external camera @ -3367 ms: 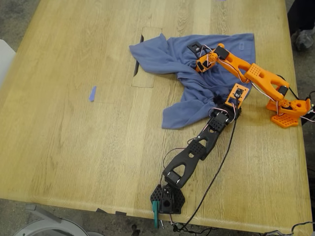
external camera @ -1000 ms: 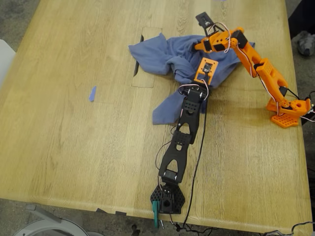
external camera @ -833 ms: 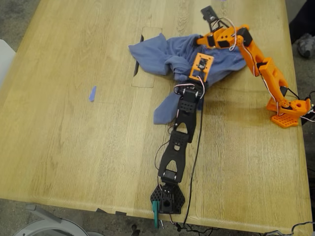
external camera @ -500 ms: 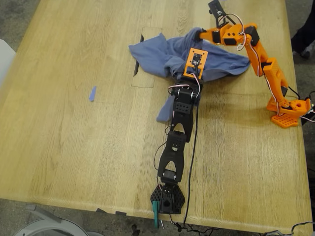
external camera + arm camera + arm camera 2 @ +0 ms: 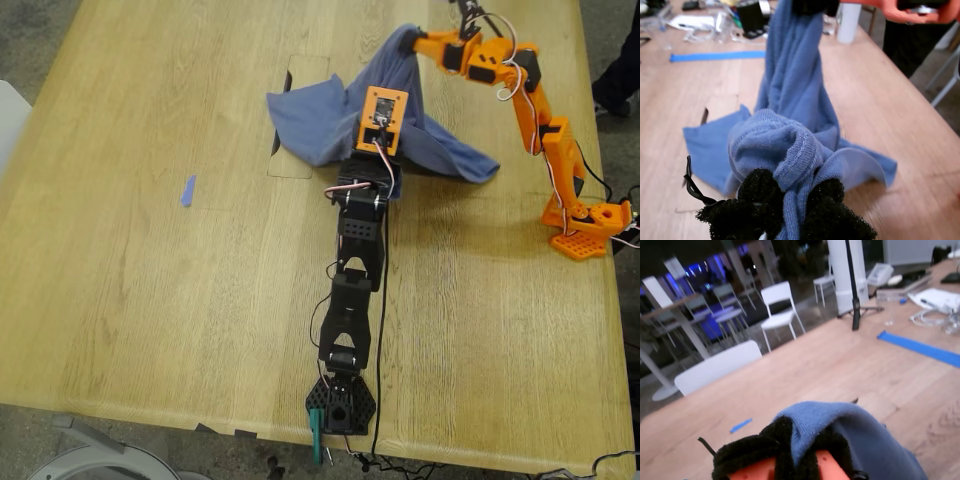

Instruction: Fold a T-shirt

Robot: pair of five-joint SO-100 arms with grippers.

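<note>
Between both claws hangs the T-shirt [image 5: 330, 115] (bunched, each claw gripping it).

No writing, label, brand mark or number can be read in any of the views. The T-shirt [image 5: 330, 115] shows only plain blue cloth where it faces the cameras; no print or lettering on it is visible. The small strip of blue tape [image 5: 187, 190] on the worktop [image 5: 150, 300] is blank, and the items at the far end of the worktop in the wrist views are too blurred to read.
</note>
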